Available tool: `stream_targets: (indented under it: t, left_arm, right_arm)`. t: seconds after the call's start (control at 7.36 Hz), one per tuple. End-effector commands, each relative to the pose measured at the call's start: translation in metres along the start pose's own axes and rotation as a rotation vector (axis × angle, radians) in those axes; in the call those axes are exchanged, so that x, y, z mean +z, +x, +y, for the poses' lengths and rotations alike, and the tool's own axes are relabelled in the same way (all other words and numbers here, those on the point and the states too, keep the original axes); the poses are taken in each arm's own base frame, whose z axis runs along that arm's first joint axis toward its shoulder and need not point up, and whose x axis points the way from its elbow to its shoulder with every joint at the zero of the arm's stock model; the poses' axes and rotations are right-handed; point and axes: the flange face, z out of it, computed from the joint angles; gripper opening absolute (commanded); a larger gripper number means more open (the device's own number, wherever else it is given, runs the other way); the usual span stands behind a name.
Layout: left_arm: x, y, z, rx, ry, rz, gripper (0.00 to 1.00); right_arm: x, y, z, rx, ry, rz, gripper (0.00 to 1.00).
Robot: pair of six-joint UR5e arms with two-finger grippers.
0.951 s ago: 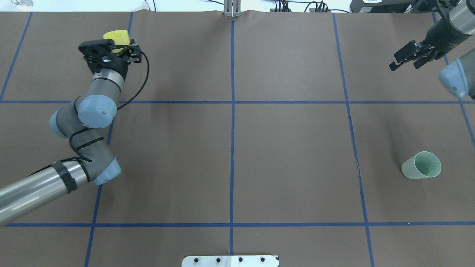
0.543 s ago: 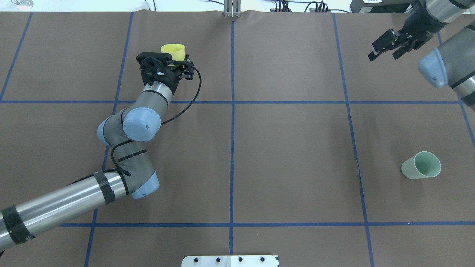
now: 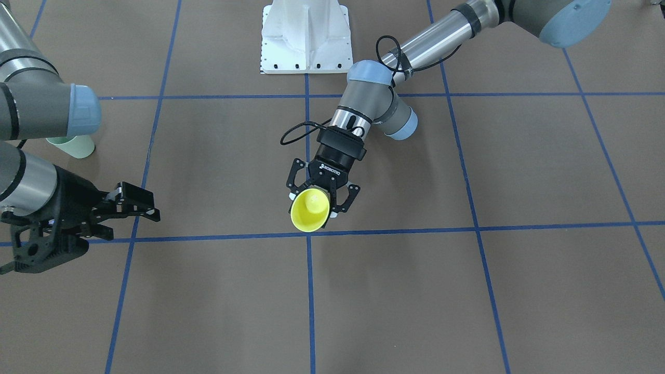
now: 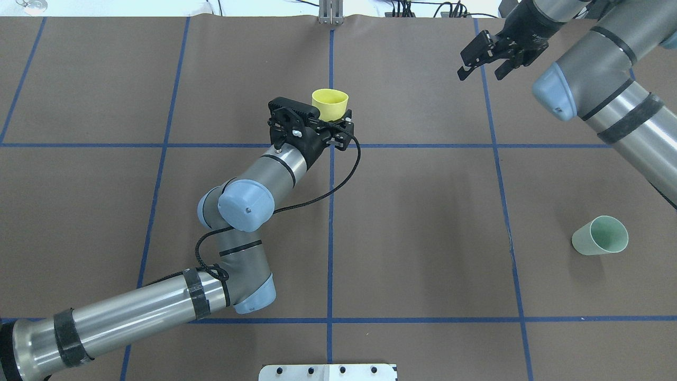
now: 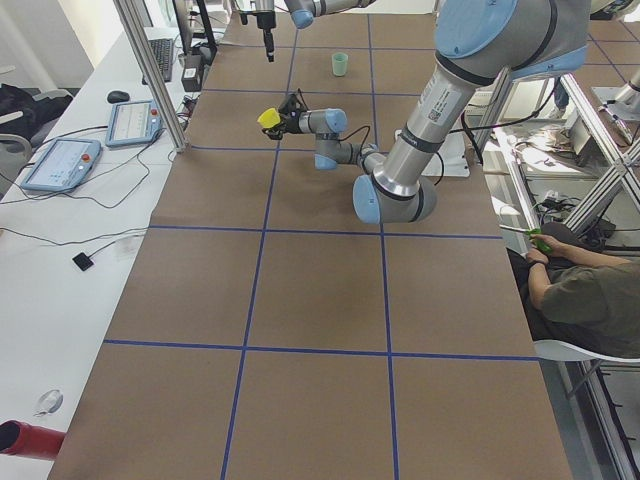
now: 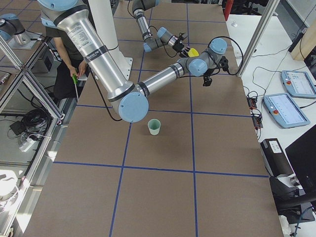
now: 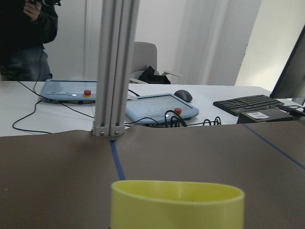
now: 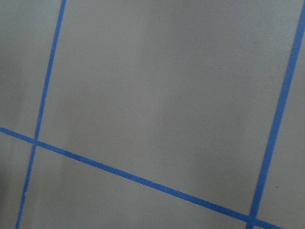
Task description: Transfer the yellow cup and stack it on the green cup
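Yellow cup (image 4: 330,103) clasped aloft in the left hand (image 3: 314,204), well apart from the green cup (image 4: 600,236); right hand (image 4: 480,69) spread, empty; stacking outstanding.

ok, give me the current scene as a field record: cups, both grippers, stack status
yellow cup: held by the left gripper, off the table, mouth up, near the centre tape line on the far side
left gripper: fingers shut on the yellow cup
right gripper: open, empty, raised over the far right of the table
green cup: upright on the table, robot's right side, nothing in it
stack: not yet done; cups far apart
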Motion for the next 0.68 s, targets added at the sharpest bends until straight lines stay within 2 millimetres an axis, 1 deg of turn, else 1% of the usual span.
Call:
stream_targets:
  t: [0.0, 0.14, 0.27, 0.41, 0.54]
  left_arm:
    - [-0.019, 0.039, 0.014, 0.064, 0.027, 0.116, 0.52]
    - [-0.032, 0.048, 0.029, 0.087, 0.036, 0.181, 0.49]
    - [-0.039, 0.055, 0.032, 0.107, 0.025, 0.264, 0.48]
    - [-0.042, 0.053, 0.036, 0.114, 0.017, 0.277, 0.49]
    - [-0.045, 0.051, 0.042, 0.158, 0.014, 0.282, 0.49]
  right_arm:
    - [0.022, -0.053, 0.013, 0.032, 0.002, -0.061, 1.00]
    - [0.033, -0.068, 0.020, 0.011, 0.001, -0.087, 0.99]
    - [0.034, -0.072, 0.022, -0.004, 0.005, -0.101, 0.99]
    - [0.036, -0.078, 0.025, -0.017, 0.002, -0.108, 0.99]
    - [0.038, -0.086, 0.031, -0.034, -0.002, -0.118, 0.99]
